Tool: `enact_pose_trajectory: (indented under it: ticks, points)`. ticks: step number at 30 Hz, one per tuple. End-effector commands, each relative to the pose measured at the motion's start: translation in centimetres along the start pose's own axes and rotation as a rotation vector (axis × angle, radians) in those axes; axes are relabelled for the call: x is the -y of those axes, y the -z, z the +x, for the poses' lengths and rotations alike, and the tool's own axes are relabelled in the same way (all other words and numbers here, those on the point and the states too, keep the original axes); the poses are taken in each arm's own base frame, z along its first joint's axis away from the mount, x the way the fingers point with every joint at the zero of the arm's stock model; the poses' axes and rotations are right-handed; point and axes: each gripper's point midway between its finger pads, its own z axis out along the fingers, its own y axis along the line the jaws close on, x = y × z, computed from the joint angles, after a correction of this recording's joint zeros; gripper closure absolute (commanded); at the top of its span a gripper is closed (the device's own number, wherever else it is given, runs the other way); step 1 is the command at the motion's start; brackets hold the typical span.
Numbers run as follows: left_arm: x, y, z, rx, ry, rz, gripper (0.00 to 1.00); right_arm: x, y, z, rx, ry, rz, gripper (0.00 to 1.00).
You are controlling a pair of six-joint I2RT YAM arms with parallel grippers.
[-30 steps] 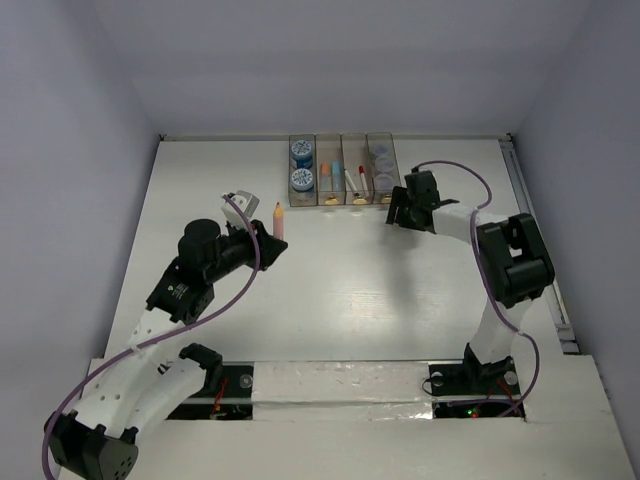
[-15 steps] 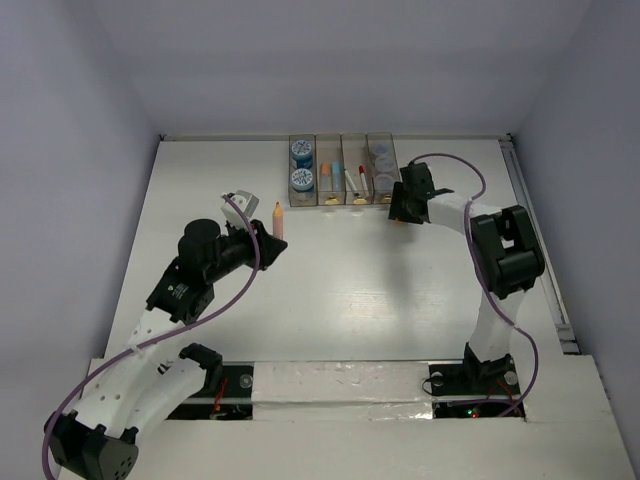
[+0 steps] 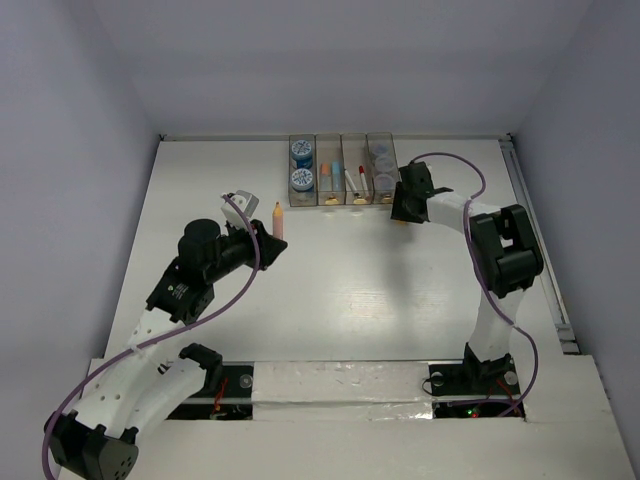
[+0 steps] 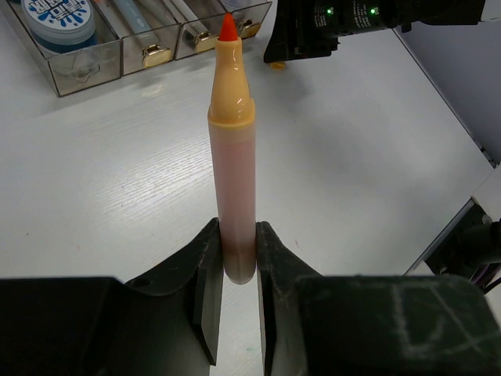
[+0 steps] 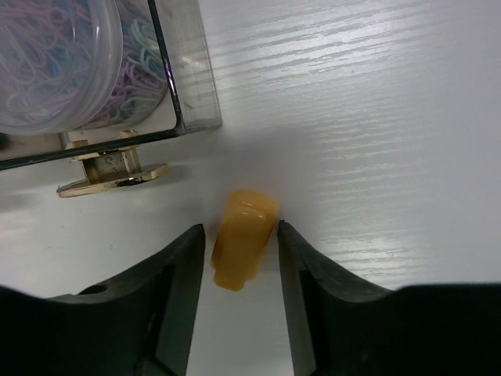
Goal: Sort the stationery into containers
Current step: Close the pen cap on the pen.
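Two arms, two different grips. The left gripper [image 4: 237, 262] is pinching an uncapped marker [image 4: 232, 157] by its tail end: pinkish barrel, tan collar, orange tip pointing away from the wrist. Both fingers [image 4: 205, 274] are pressed flat against the barrel. In the top view the marker stands roughly upright above the table [image 3: 350, 290], left of centre and near the row of four bins [image 3: 341, 140], but not over it. The right gripper [image 5: 241, 231] sits low at the table, just off the near right corner of the row, jaws parted and straddling a small orange-tan cap [image 5: 243, 247] that lies on the white surface. One finger touches the cap's side; the other shows a thin sliver of table between it and the cap, so nothing is clamped. The cap lies just beside the tan knob [image 5: 109, 168] of the rightmost bin [image 5: 184, 78], outside the bin and not touching the knob. Bin contents from left to right in the top view: two blue-topped jars [image 3: 301, 151], orange and light-blue sticks [image 3: 326, 175], a white red-capped marker [image 3: 356, 178], then greyish-purple round pieces [image 3: 381, 158]. The right wrist view shows coloured paper clips inside one of those pieces.
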Motion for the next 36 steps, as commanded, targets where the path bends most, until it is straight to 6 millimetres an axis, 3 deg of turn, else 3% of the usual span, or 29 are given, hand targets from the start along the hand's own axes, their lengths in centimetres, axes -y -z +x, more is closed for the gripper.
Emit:
enact_pose_trajectory:
  ticks: [1,10,13,15,18,22,23,25,26,27,28,29,32,34,35,36]
  points:
    - [0.6,0.4,-1.9,0.056,-0.032,0.02,1.0,1.4,-0.2,1.1,-0.043,0.022,0.057,0.5]
    - [0.5,0.3,-1.9,0.054,-0.03,0.013,1.0,1.2,-1.0,1.0,-0.069,0.04,0.069,0.49]
    - [0.5,0.3,-1.9,0.055,-0.031,0.013,1.0,1.2,-1.3,1.5,-0.081,0.036,0.069,0.59]
    - [0.5,0.3,-1.9,0.055,-0.031,0.013,1.0,1.2,-1.3,1.5,-0.077,0.033,0.066,0.74]
    - [0.4,0.2,-1.8,0.051,-0.029,0.012,1.0,1.5,-0.8,1.2,-0.052,0.022,0.075,0.88]
    - [0.4,0.1,-1.6,0.043,-0.027,0.013,1.0,1.7,1.2,0.5,-0.004,0.002,0.061,0.96]
    - [0.4,0.0,-1.5,0.04,-0.024,0.014,1.0,1.2,2.7,-1.0,0.048,-0.016,0.025,0.97]
    - [0.4,-0.1,-1.4,0.035,-0.023,0.015,1.0,0.9,4.1,-0.6,0.06,-0.025,-0.024,0.98]
    - [0.3,-0.2,-1.4,0.032,-0.022,0.014,1.0,-0.4,5.0,-1.2,0.092,-0.041,-0.106,0.98]
    - [0.3,-0.3,-1.3,0.028,-0.019,0.015,1.0,-1.1,7.5,-2.8,0.154,-0.055,-0.17,0.99]
    - [0.3,-0.3,-1.3,0.027,-0.019,0.016,1.0,-1.8,8.3,-1.9,0.153,-0.054,-0.218,0.99]
    - [0.3,-0.3,-1.3,0.027,-0.019,0.016,1.0,-2.9,9.6,-3.0,0.201,-0.088,-0.285,1.0]
    - [0.1,-0.5,-1.2,0.021,-0.015,0.019,1.0,-8.9,15.9,-4.2,0.295,-0.09,-0.571,1.0]
    - [0.3,-0.6,-1.1,0.015,-0.012,0.03,1.0,-11.8,19.2,-5.0,0.355,-0.081,-0.673,1.0]
    - [0.0,-0.7,-1.1,0.015,-0.007,0.023,1.0,-14.7,21.7,-5.1,0.393,-0.074,-0.768,0.99]
    - [0.0,-0.7,-1.0,0.013,-0.008,0.024,1.0,-16.3,23.1,-5.2,0.408,-0.074,-0.829,0.99]
